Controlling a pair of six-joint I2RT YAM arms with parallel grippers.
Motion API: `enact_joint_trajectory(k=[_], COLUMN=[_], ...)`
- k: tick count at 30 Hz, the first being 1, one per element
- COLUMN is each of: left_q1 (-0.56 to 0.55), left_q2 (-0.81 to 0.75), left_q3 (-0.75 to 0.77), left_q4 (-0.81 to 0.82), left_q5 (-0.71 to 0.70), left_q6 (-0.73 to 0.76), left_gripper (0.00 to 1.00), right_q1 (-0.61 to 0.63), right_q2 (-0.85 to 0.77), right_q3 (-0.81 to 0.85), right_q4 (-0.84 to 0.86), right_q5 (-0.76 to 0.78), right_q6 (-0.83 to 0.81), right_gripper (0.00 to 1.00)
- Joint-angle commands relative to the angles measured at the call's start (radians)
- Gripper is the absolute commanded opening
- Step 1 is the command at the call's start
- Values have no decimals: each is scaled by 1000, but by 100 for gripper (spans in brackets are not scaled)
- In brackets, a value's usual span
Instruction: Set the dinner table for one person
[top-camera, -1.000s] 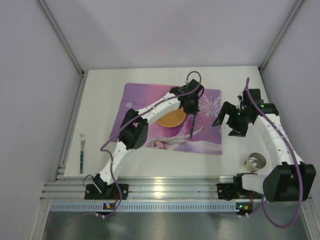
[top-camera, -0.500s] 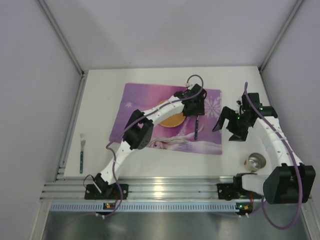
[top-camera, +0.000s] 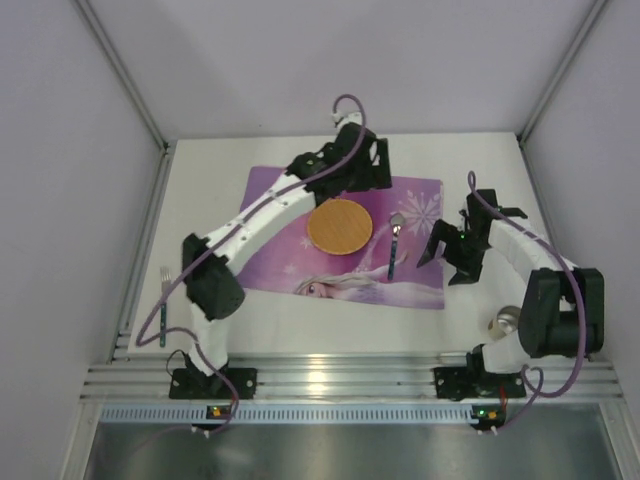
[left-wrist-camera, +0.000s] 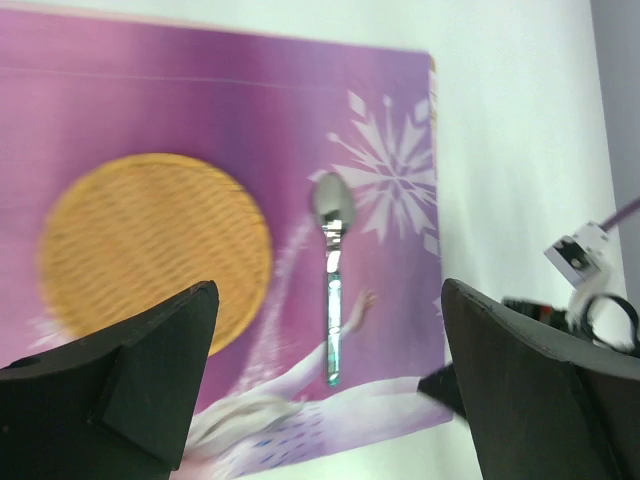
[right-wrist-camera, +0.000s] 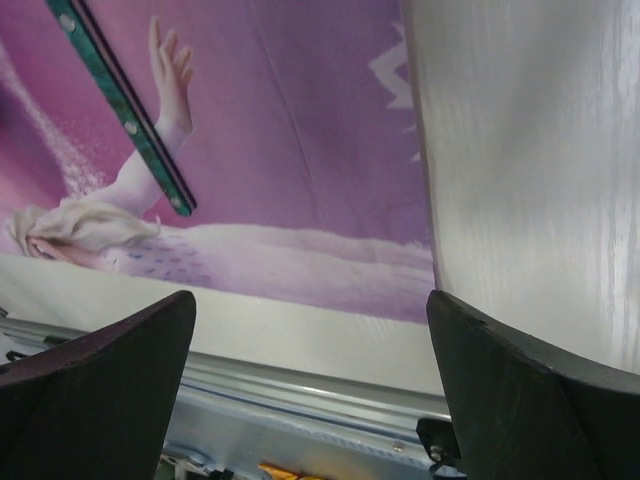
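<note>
I see a rough woven disc (left-wrist-camera: 150, 250), a shiny metal spoon (left-wrist-camera: 331, 205), a smooth mat (left-wrist-camera: 200, 100), a matt white table (left-wrist-camera: 520, 150).

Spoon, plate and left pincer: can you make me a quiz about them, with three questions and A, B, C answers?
1. Where is the spoon?
A. on the mat, right of the plate
B. on top of the plate
C. off the mat

2. What colour is the plate?
A. blue
B. orange
C. green

3. How is the left pincer?
A. shut on the spoon
B. shut on nothing
C. open and empty

Answers:
1 A: the spoon lies on the purple mat beside the plate, not touching it.
2 B: it is an orange woven disc.
3 C: the left wrist view shows it wide open, holding nothing.
</note>
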Motion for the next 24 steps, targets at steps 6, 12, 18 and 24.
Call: enact_joint_trajectory(k=[6, 12, 18, 24], left_q1=[465, 866, 1156, 1297], left_q2=[-550, -722, -692, -660], left_q3=[-759, -996, -1067, -1086], left_q4=[-67, -122, -147, -115], left_q5=[-113, -121, -135, -147], left_q6=[58, 142, 196, 241], left_gripper=[98, 98, 98, 98], right_q1=[5, 3, 8, 6], right_q2=[226, 311, 398, 444], right_q3=[126, 167, 216, 272], right_q4=[139, 142, 150, 107], right_q5=[93, 109, 78, 56], right_q6=[6, -5, -14, -43], right_gripper=[100, 100, 98, 98])
